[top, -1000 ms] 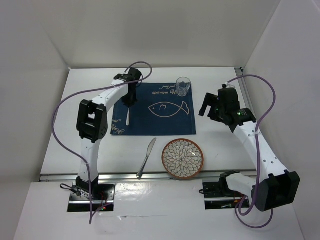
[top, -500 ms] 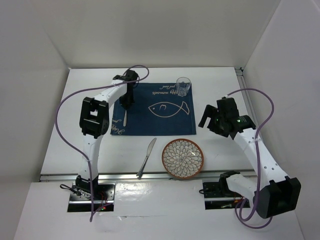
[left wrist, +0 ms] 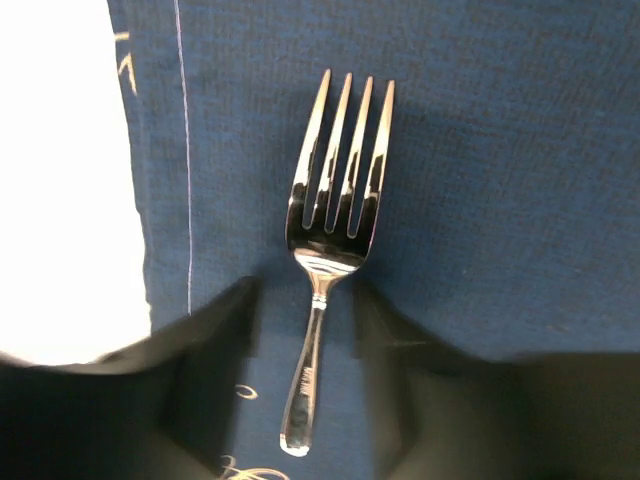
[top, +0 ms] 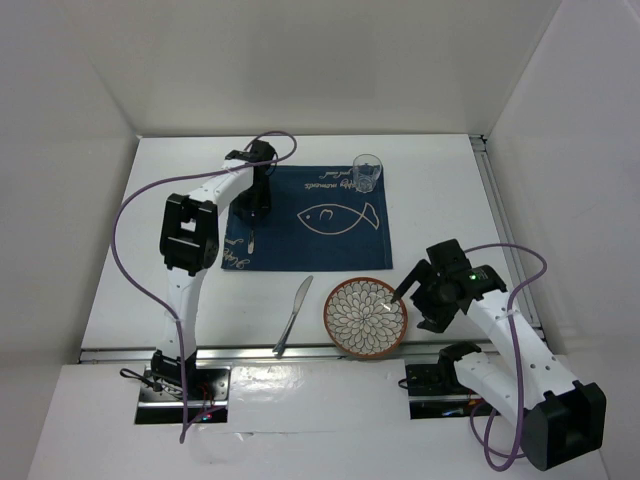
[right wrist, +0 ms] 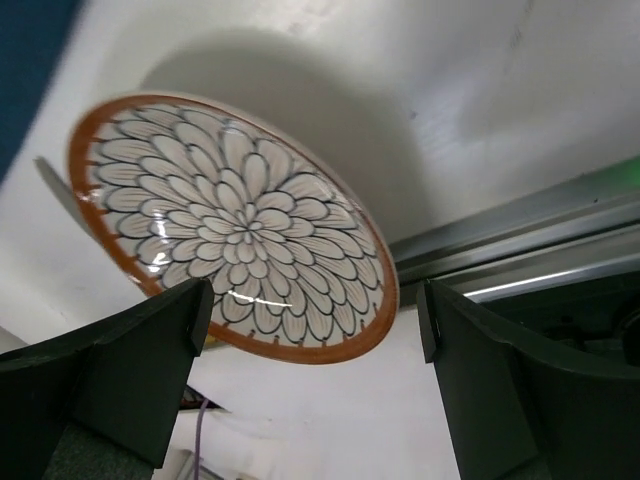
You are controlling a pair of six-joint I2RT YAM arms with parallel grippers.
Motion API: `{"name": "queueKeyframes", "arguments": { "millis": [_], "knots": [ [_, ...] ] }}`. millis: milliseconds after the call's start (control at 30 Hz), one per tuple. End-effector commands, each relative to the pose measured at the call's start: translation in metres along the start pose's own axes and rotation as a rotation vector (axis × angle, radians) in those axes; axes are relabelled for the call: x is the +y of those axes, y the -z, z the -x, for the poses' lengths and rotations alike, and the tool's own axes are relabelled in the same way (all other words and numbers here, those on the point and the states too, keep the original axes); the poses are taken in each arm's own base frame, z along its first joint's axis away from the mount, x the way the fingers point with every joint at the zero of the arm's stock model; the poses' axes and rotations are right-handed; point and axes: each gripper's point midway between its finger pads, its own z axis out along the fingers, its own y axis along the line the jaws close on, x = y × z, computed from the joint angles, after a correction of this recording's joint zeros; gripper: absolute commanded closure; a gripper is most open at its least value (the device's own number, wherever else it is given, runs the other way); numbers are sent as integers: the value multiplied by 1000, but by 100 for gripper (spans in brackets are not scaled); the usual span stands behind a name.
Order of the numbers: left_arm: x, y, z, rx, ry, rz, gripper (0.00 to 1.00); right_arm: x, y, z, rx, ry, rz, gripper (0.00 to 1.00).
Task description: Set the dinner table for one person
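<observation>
A silver fork (left wrist: 335, 210) lies flat on the navy placemat (top: 300, 252), near its left edge, on the white dinner table (top: 440, 195). My left gripper (left wrist: 308, 320) stands open over the fork's handle, with a finger on each side and a gap to both. In the top view the fork (top: 253, 238) shows just below the left gripper (top: 258, 206). A flower-patterned plate (top: 365, 316) with an orange rim sits near the front edge. My right gripper (top: 418, 296) is open at the plate's right side. In the right wrist view the plate (right wrist: 235, 225) lies ahead of the open, empty right gripper (right wrist: 312, 305).
A table knife (top: 294, 314) lies on the table between the placemat and the front edge, left of the plate. A clear glass (top: 367, 172) stands at the placemat's far right corner. A metal rail (right wrist: 520, 250) runs along the table's near edge, close to the plate.
My left gripper has opened and let go of the fork, which now rests on the placemat. The right arm has swung from the table's right side down to the plate.
</observation>
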Motion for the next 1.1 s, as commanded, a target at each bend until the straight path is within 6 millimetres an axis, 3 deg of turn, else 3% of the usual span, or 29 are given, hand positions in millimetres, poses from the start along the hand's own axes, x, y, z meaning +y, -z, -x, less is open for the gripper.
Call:
{"name": "queueKeyframes", "arguments": {
  "millis": [0,67,133,167,233,267,333,533,733,867,900,967,1067],
  "knots": [
    [6,38,23,-71,58,-38,29,-10,-11,-20,76,-90,-17,5],
    [8,53,30,-98,67,-49,10,-16,-16,-25,93,-83,-30,6],
    [11,67,33,-119,73,-58,4,-16,-21,-25,87,-72,-31,10],
    [15,84,40,-152,84,-62,3,-17,-24,-25,88,-73,-32,10],
    [18,100,43,-173,101,-72,3,-23,-33,-26,91,-56,-56,11],
    [23,118,47,-201,111,-85,3,-21,-38,-27,100,-47,-39,11],
    [26,136,48,-228,119,-109,3,-17,-43,-31,120,-16,-8,11],
    [46,196,40,-323,149,-162,3,-8,-56,-31,93,25,76,29],
    [48,228,29,-361,148,-230,4,-7,-66,-33,72,33,141,47],
    [52,234,25,-370,151,-233,5,-5,-61,-27,36,34,143,76],
    [51,236,22,-366,158,-246,5,-5,-58,-23,13,47,143,88],
    [46,238,21,-363,148,-260,6,1,-42,-18,1,62,140,100],
    [47,246,18,-368,158,-279,6,19,-15,-9,-35,99,191,100]
  ]
}}
